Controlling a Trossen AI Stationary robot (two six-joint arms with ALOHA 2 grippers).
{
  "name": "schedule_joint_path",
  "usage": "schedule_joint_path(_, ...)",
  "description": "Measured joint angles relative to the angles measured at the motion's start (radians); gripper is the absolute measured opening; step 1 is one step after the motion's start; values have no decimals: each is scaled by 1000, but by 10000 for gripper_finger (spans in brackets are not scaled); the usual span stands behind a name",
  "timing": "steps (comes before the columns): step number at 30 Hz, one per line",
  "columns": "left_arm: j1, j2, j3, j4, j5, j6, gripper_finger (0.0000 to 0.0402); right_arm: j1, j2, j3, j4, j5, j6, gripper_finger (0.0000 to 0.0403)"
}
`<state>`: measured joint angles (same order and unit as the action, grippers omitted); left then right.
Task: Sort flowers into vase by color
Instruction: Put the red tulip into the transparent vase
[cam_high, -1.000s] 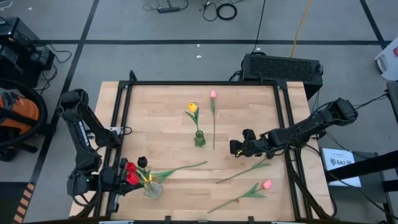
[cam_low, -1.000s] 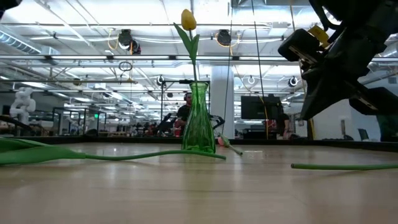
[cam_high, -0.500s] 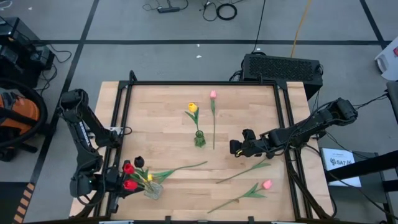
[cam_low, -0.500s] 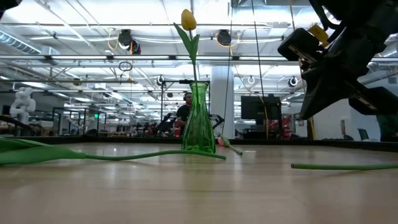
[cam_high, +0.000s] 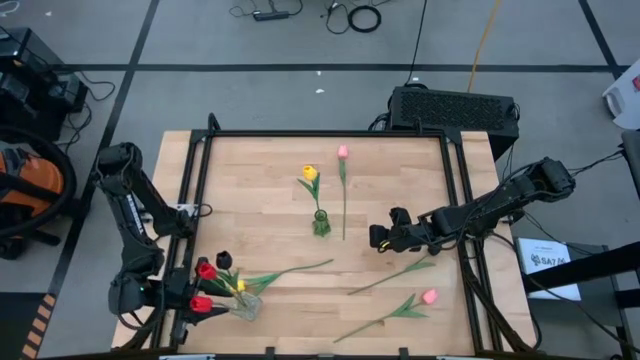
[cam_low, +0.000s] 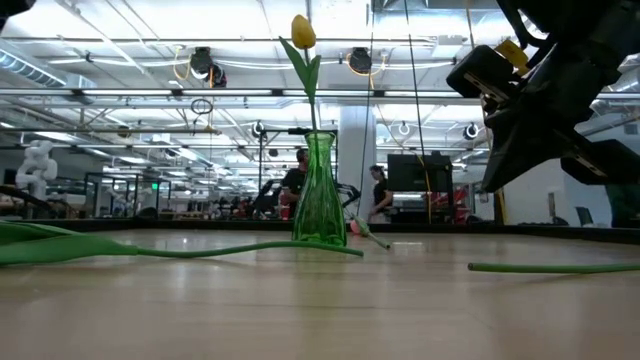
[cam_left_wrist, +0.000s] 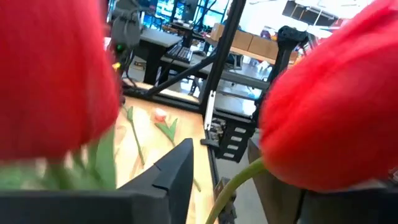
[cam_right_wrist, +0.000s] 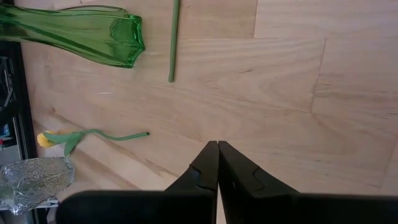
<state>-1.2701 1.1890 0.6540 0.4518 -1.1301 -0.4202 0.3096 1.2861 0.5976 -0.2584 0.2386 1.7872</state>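
A clear vase (cam_high: 246, 306) at the table's near left corner holds a black tulip (cam_high: 223, 260) and two red tulips (cam_high: 205, 270) (cam_high: 200, 303). A yellow tulip (cam_high: 240, 287) lies beside it. My left gripper (cam_high: 176, 301) stands open at the lower red head, and that tulip's stem (cam_left_wrist: 231, 190) passes between its fingers. A green vase (cam_high: 320, 223) at mid-table holds another yellow tulip (cam_high: 310, 173). Two pink tulips (cam_high: 342, 152) (cam_high: 430, 296) lie on the table. My right gripper (cam_high: 377, 238) hovers shut, right of the green vase. My left gripper has the red tulip's stem (cam_left_wrist: 231, 190) between its open fingers (cam_left_wrist: 176, 173), just below the head (cam_left_wrist: 336, 106). I cannot tell whether a finger touches the stem.
A loose green stem (cam_high: 392, 275) lies under my right arm, toward the near right. The table's dark frame rails (cam_high: 200, 170) run along its edges. Bare wood lies between the two vases and along the far edge.
One red tulip head has swung away from the other red head, toward the table's near edge and left, and now hangs lower beside the clear vase. My left gripper has opened and stayed about where it was. A person has walked into the low view's background.
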Motion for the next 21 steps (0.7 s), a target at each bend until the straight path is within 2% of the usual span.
schedule_joint_path(5,0,-17,66,-4,0,108,173,0,0,0,0,0,-1,0)
schedule_joint_path(7,0,-29,98,-74,13,109,174,0,0,0,0,0,-7,0)
schedule_joint_path(12,15,-50,160,-379,88,-106,174,0,0,0,0,3,-18,0)
schedule_joint_path(14,35,-46,163,-487,151,-226,174,0,0,0,0,13,-18,0)
schedule_joint_path(17,75,-46,163,-595,301,-368,174,1,0,0,0,26,-19,0)
schedule_joint_path(21,119,-53,163,-659,489,-467,174,1,0,0,0,26,-25,0)
